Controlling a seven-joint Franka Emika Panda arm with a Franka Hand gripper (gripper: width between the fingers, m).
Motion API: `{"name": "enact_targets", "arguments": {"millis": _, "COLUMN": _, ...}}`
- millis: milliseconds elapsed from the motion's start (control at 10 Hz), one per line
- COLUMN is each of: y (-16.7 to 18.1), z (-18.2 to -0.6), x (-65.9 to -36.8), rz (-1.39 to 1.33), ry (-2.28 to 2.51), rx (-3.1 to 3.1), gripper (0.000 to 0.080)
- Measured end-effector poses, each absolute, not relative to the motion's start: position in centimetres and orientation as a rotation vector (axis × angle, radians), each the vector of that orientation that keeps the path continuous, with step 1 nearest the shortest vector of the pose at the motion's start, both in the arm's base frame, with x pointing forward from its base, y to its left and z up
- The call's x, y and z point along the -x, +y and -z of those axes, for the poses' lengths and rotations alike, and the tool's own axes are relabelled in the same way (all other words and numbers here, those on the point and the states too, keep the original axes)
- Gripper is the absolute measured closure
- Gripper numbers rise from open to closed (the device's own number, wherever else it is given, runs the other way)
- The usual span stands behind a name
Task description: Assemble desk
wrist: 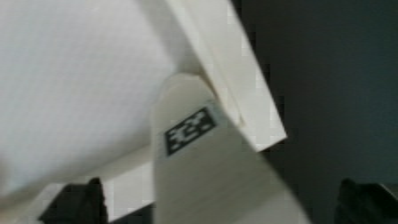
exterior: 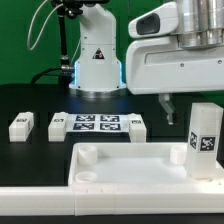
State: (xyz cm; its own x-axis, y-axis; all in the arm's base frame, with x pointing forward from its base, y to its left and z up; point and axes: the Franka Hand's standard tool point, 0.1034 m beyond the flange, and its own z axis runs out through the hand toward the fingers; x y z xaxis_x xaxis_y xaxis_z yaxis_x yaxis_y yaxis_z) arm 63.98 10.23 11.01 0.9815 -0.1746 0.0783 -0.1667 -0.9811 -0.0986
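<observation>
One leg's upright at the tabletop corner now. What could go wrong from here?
1. The end effector hangs open right by the upright leg; a sideways move may knock it over.
2. I cannot tell whether the leg is fully seated in the tabletop; it may tip.

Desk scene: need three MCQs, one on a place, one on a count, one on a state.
1. Where does the upright leg stand on the tabletop?
A. at the end on the exterior view's left
B. at the end on the exterior view's right
C. in the middle

2. How many loose legs lie on the black table?
A. one
B. three
C. five

3. The gripper is:
A. open
B. shut on the upright leg
C. shut on the tabletop

Key:
1. B, it rises from that end.
2. B, the loose legs sit at and.
3. A, in the wrist view the fingers stand wide, with a gap to the leg on one side.
</observation>
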Motion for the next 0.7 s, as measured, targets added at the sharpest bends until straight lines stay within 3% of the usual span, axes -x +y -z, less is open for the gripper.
{"name": "enact_targets", "arguments": {"millis": 100, "y": 10.16, "z": -10.82, "x": -63.92, "rz": 0.138, "ry": 0.086, "rx": 3.058, "gripper": 0.015}}
{"name": "enact_targets", "arguments": {"millis": 300, "y": 10.27, "z": -10.8, "x": -63.9, "rz": 0.133, "ry": 0.187, "rx": 3.045, "gripper": 0.015}}
{"name": "enact_targets", "arguments": {"millis": 500, "y": 10.33, "z": -10.78, "x": -63.87, "rz": 0.128, "ry": 0.267, "rx": 3.034, "gripper": 0.0431}}
{"name": "enact_targets", "arguments": {"millis": 600, "y": 10.44, "z": -10.78, "x": -63.85, "rz": 0.12, "ry": 0.424, "rx": 3.009, "gripper": 0.0514}}
{"name": "enact_targets", "arguments": {"millis": 700, "y": 10.45, "z": -10.77, "x": -63.85, "rz": 0.114, "ry": 0.531, "rx": 2.99, "gripper": 0.0513}}
